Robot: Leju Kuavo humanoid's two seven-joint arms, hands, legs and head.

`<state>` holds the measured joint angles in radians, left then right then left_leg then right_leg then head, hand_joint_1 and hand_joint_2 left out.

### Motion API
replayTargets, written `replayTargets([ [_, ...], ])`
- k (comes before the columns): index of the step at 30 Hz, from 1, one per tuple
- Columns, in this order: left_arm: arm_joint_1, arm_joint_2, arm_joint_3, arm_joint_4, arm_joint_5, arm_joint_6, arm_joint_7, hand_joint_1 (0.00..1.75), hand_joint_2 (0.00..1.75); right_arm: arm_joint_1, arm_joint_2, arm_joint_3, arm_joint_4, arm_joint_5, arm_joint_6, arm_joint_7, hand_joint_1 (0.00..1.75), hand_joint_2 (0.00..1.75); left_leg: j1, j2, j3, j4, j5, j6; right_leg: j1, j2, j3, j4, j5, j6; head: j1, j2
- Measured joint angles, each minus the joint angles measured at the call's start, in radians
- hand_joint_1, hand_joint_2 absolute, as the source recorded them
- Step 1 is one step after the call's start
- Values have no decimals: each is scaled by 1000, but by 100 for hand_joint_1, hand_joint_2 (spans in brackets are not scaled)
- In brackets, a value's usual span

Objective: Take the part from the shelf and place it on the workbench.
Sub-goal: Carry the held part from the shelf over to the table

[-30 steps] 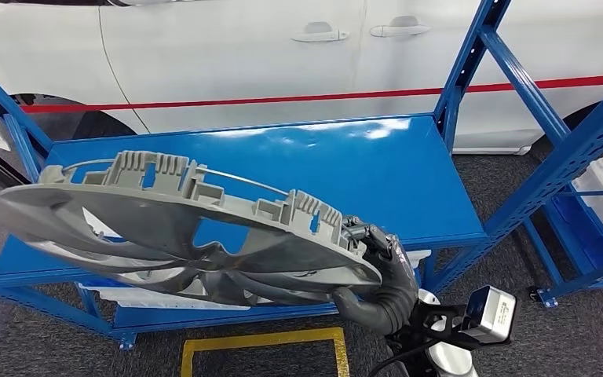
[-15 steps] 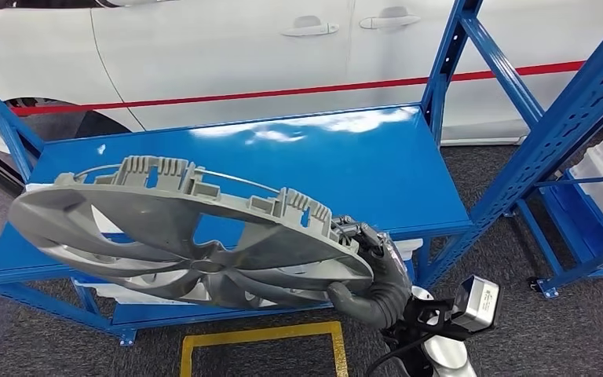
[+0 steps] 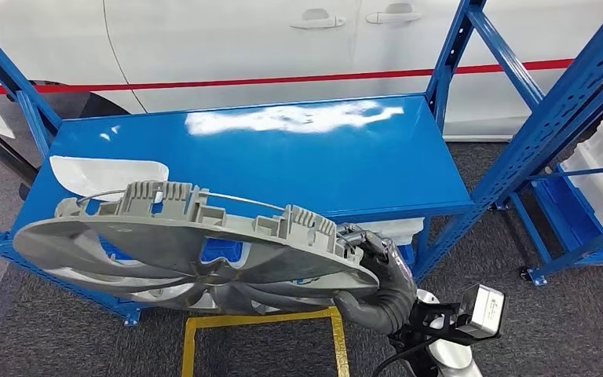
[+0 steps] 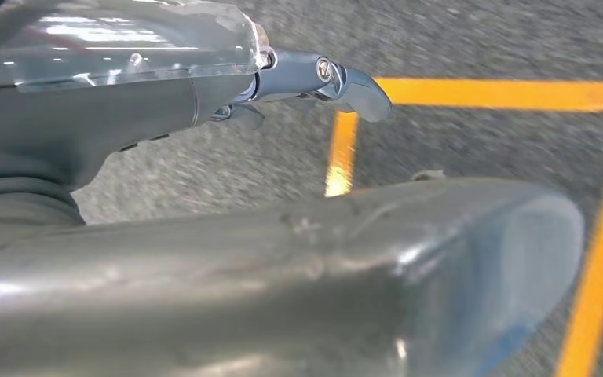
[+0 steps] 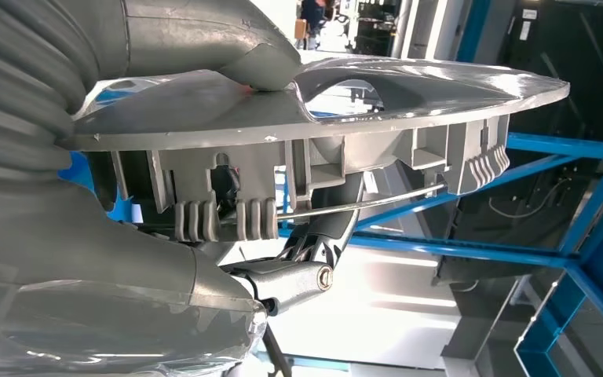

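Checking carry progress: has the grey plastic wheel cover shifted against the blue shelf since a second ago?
Yes. The grey plastic wheel cover sits lower against the blue metal shelf, toward its front edge; the camera also shifted.

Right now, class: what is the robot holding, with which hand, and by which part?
The right hand grips the grey wheel cover at its rim's edge. The left hand holds nothing visible.

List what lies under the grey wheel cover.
Under the wheel cover, a blue shelf, grey floor and a yellow line show. The cover hides the shelf's lower level. The right hand grips its rim.
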<state>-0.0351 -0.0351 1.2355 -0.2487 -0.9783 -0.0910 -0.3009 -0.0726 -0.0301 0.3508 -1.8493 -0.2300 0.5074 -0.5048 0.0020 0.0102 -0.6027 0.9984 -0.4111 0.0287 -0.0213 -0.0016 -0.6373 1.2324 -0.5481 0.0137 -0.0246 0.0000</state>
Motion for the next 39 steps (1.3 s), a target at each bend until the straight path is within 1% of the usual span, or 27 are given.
replayTargets([
  [2, 5, 6, 5, 0, 0, 1, 4, 0, 0, 0, -6, 0, 0, 0, 0, -2, 175, 175, 0, -1, -30, 26, 5, -9, 0, 0, 86, -119, 13, -2, -1, 0],
  [3, 7, 10, 7, -1, -1, 1, 6, 0, 0, 0, -8, 0, 0, 0, 0, -2, 175, 175, -1, -1, -40, 37, 9, -15, 1, 1, 110, -161, 8, -6, -1, 0],
  [4, 9, 12, 9, -1, -1, 2, 6, 0, 0, 0, -9, -1, 0, 0, 0, -3, 175, 175, -1, -2, -46, 43, 14, -21, 4, 3, 117, -179, 1, -13, -1, 0],
  [6, 12, 17, 12, -1, -2, 2, 8, 0, 0, 1, -12, -1, 1, 0, 0, -4, 175, 175, 1, -3, -52, 45, 24, -35, 5, 5, 105, -183, 13, -31, 1, 0],
  [7, 14, 18, 12, -1, -3, 2, 8, 0, 0, 1, -12, -1, 2, 0, 0, -4, 175, 175, 3, -4, -58, 50, 15, -41, 5, 4, 98, -184, 22, -41, 1, 0],
  [9, 15, 20, 13, -1, -5, 4, 10, 0, 0, 0, -12, -1, 2, 0, 2, -5, 175, 175, 7, -5, -79, 106, -54, -54, 2, 1, 78, -187, 43, -56, -1, 0],
  [11, 15, 22, 15, -1, -6, 9, 11, 0, 0, 2, -13, -1, 3, 0, 6, -6, 175, 175, 10, -5, -107, 222, -147, -64, 3, 0, 52, -185, 64, -60, -2, 0],
  [12, 15, 24, 16, -1, -6, 12, 11, 0, 0, 3, -13, -1, 3, 0, 9, -7, 175, 175, 10, -5, -112, 275, -171, -66, 4, 0, 37, -184, 75, -60, -2, 0],
  [13, 15, 24, 17, -1, -6, 14, 11, 0, 0, 6, -13, -1, 3, -1, 13, -8, 175, 175, 10, -5, -105, 304, -172, -66, 5, -1, 22, -182, 85, -60, -2, 0],
  [14, 15, 24, 18, -1, -6, 16, 12, 0, 0, 8, -13, -1, 3, -1, 16, -10, 175, 175, 10, -6, -82, 301, -154, -64, 6, -1, 7, -180, 95, -59, -2, 0],
  [16, 13, 24, 19, -1, -9, 16, 12, 0, 0, 10, -13, 0, 3, -2, 23, -14, 175, 175, 7, -7, 12, 198, -109, -49, 8, 0, -16, -179, 115, -57, -2, 0],
  [18, 9, 25, 19, -3, -13, 15, 11, 0, 0, 10, -13, 0, 2, -3, 27, -18, 175, 175, -1, -9, 113, 54, -113, -31, 9, 0, -25, -185, 136, -49, -1, 0],
  [20, 7, 27, 20, -4, -17, 14, 9, 0, 0, 9, -12, 1, 2, -5, 32, -22, 175, 175, -9, -10, 147, -14, -119, -19, 5, -3, -24, -200, 158, -37, -3, 0],
  [22, 7, 28, 21, -4, -18, 14, 7, 0, 0, 8, -13, 1, 2, -8, 35, -25, 175, 175, -10, -7, 139, -34, -88, -8, 3, -3, -25, -212, 169, -24, -5, 0],
  [23, 6, 28, 22, -4, -18, 14, 6, 0, 0, 8, -13, 1, 2, -10, 36, -26, 175, 175, -8, -4, 134, -46, -71, -2, 5, -2, -30, -203, 150, -21, -4, 0],
  [24, 6, 27, 24, -4, -19, 14, 5, 0, 0, 8, -13, 0, 2, -11, 37, -27, 175, 175, -5, -1, 125, -55, -54, 3, 6, -1, -39, -176, 110, -18, -2, 0],
  [26, 6, 26, 26, -4, -19, 14, 4, 0, 0, 8, -14, 1, 3, -12, 38, -28, 175, 175, -4, 1, 95, -54, -29, 9, 6, 0, -64, -67, 4, -14, 0, 0],
  [27, 6, 26, 27, -4, -19, 14, 4, 0, 0, 9, -15, 1, 3, -13, 39, -29, 175, 175, -5, 2, 76, -49, -19, 8, 6, 1, -72, -7, -27, -12, 0, 0],
  [28, 6, 26, 28, -4, -19, 14, 3, 0, 0, 9, -16, 1, 3, -13, 40, -29, 175, 175, -5, 3, 56, -42, -10, 7, 5, 0, -72, 37, -32, -9, 0, 0],
  [29, 7, 26, 29, -4, -19, 14, 3, 0, 0, 10, -16, 0, 4, -14, 42, -29, 175, 175, -4, 3, 36, -33, -2, 5, 5, 0, -59, 53, -15, -7, 0, 0],
  [30, 7, 26, 31, -5, -19, 14, 2, 0, 0, 10, -17, 0, 4, -14, 44, -30, 175, 175, -4, 3, 16, -21, 4, 2, 5, 0, -30, 35, 14, -6, 0, 0],
  [31, 7, 26, 33, -5, -18, 14, 2, 0, 0, 9, -18, 0, 5, -14, 45, -30, 175, 175, -3, 3, -2, -8, 9, -1, 4, -1, 14, -15, 34, -7, 0, 0],
  [32, 8, 25, 34, -5, -18, 14, 2, 0, 0, 9, -18, 0, 5, -14, 46, -30, 175, 175, -3, 3, -20, 6, 12, -5, 6, -1, 62, -82, 36, -9, 0, 0],
  [34, 10, 25, 36, -5, -18, 14, 1, 0, 0, 9, -19, 0, 5, -14, 47, -30, 175, 175, -3, 3, -43, 26, 22, -15, 11, 0, 125, -182, 14, -18, -1, 0],
  [35, 10, 25, 36, -5, -17, 14, 1, 0, 0, 10, -19, 0, 5, -14, 47, -31, 175, 175, -3, 2, -49, 30, 29, -20, 15, 1, 131, -200, 6, -23, -1, 0],
  [37, 13, 25, 37, -5, -17, 14, 1, 0, 0, 10, -20, -1, 6, -15, 47, -31, 175, 175, -1, 0, -56, 31, 36, -31, 14, 0, 121, -207, 20, -36, 2, 0],
  [39, 15, 25, 38, -5, -17, 14, 1, 0, 0, 9, -20, -1, 6, -15, 47, -31, 175, 175, 3, -3, -70, 69, -15, -45, 9, -4, 106, -213, 42, -52, 2, 0],
])
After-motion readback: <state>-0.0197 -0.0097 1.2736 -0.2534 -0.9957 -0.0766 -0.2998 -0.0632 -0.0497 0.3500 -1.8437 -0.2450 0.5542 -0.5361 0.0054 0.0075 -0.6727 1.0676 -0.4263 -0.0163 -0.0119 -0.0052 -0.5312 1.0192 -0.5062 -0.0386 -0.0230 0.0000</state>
